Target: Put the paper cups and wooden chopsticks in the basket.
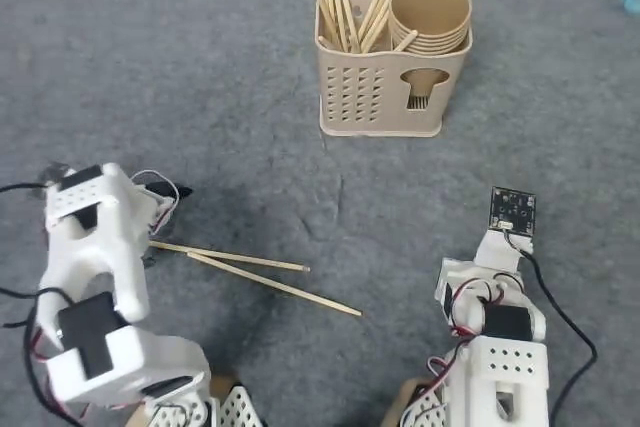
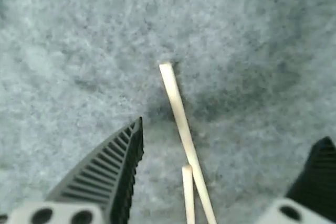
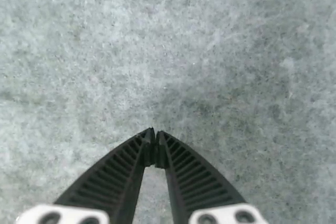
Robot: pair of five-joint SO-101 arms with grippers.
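Observation:
A beige slotted basket (image 1: 378, 97) stands at the back of the carpet, holding a stack of paper cups (image 1: 430, 9) and several wooden chopsticks (image 1: 348, 9). Two loose chopsticks (image 1: 255, 271) lie in a narrow V on the carpet near the front left. The left arm (image 1: 95, 232) hangs over their left ends. In the left wrist view my left gripper (image 2: 232, 130) is open just above the carpet, with both chopstick ends (image 2: 176, 103) between its fingers (image 2: 123, 163). My right gripper (image 3: 155, 134) is shut with nothing in it, pointing down at bare carpet. The right arm (image 1: 497, 297) sits front right.
Grey carpet (image 1: 420, 207) covers the whole table. Open floor lies between the loose chopsticks and the basket. A pale wall edge runs along the back, just behind the basket.

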